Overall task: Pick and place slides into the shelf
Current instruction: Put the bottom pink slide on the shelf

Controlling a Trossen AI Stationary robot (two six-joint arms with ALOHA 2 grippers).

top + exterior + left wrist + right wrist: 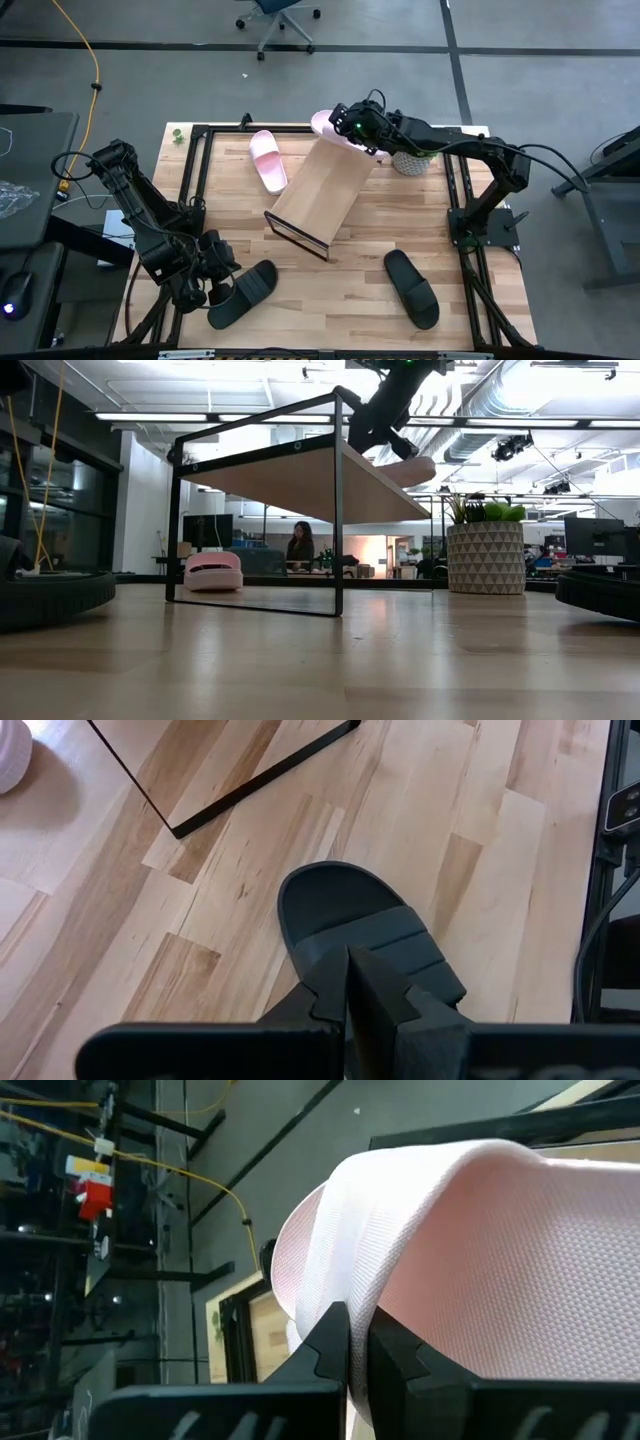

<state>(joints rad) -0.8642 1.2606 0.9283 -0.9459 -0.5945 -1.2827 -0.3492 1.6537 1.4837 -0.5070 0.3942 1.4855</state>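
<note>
My right gripper (345,122) is shut on a pale pink slide (322,124) over the far end of the slanted wood shelf (320,190). In the low view the slide (415,470) tilts just above the board's edge. A second pink slide (268,160) lies sole-down on the table, left of the shelf. One black slide (412,288) lies at the near right. Another black slide (248,288) lies at the near left. My left gripper (218,285) is shut next to it, its fingertips (330,990) over the strap (385,945). My right gripper pinches the pink slide between its two fingers at a textured pink part (345,1285); whether that is strap or side wall I cannot tell. The fingers come from above and from the table's right. The slide is lifted clear of the table and tilted. My left gripper: I cannot tell whether its shut fingers touch the black slide's strap, because the fingers hide that spot. That slide lies flat on the table.
A potted plant in a patterned pot (410,160) stands at the far right, close under my right arm. Black frame rails (190,180) run along the table's sides. There is bare tabletop between the shelf and the near edge (330,300).
</note>
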